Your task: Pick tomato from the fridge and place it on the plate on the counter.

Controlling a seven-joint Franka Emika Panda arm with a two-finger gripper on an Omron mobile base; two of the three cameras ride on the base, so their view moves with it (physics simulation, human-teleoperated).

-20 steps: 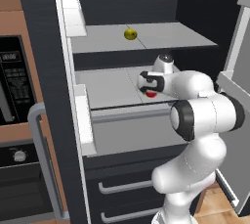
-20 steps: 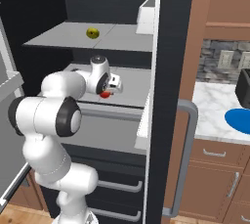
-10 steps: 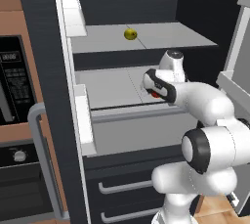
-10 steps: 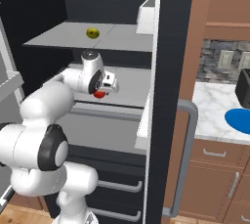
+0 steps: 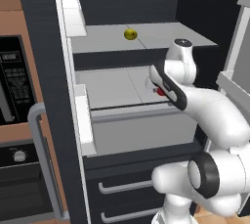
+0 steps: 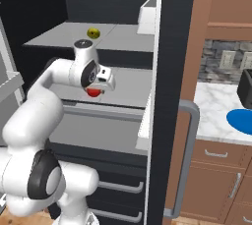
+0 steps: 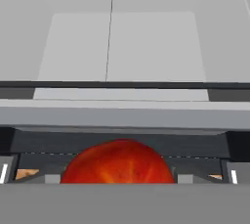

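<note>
One tomato (image 6: pixel 92 92) sits clamped in the gripper (image 6: pixel 94 89) just outside the fridge (image 6: pixel 170 47) shelf, so the carrying step seems underway, calling next for a swing toward the plate (image 6: pixel 241 121).

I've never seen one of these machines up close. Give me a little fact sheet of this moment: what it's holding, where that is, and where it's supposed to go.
held item: tomato, red, gripped at the gripper
gripper position: in front of the middle shelf of the open fridge
also in fridge: small yellow-green ball on the upper shelf
destination: blue plate on the marble counter, empty where visible
beside the plate: dark toaster
left of the fridge: black oven
task stage: tomato grasped, not yet carried to the plate
</note>
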